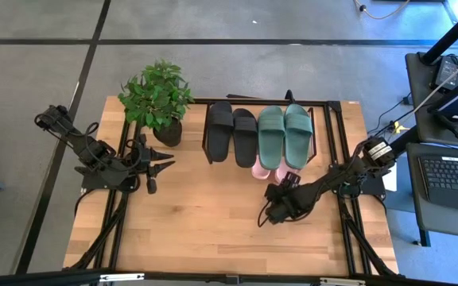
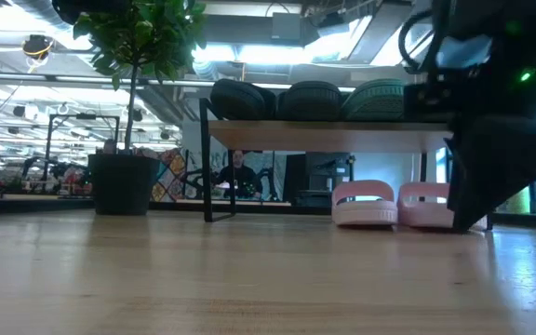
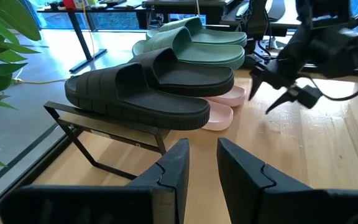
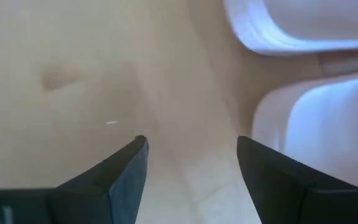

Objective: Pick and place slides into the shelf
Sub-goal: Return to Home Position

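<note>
The shelf [image 2: 277,136] stands at the table's far middle. On its top board lie the black pair [image 1: 231,131] and the dark green pair [image 1: 285,133], side by side. The pale pink pair [image 2: 394,203] rests sole-down on the table under the board, with its near ends [image 1: 269,169] sticking out. My right gripper [image 1: 265,214] hovers open, low over the bare wood just near of the pink slides [image 4: 316,118], holding nothing. My left gripper [image 1: 168,161] waits at the table's left, its fingers [image 3: 178,163] slightly apart, pointing at the shelf.
A potted plant [image 1: 157,99] stands at the far left, next to the shelf's left end. Black frame rails [image 1: 342,159] run along the table's left and right sides. Bare wood [image 1: 213,222] stretches across the near half of the table.
</note>
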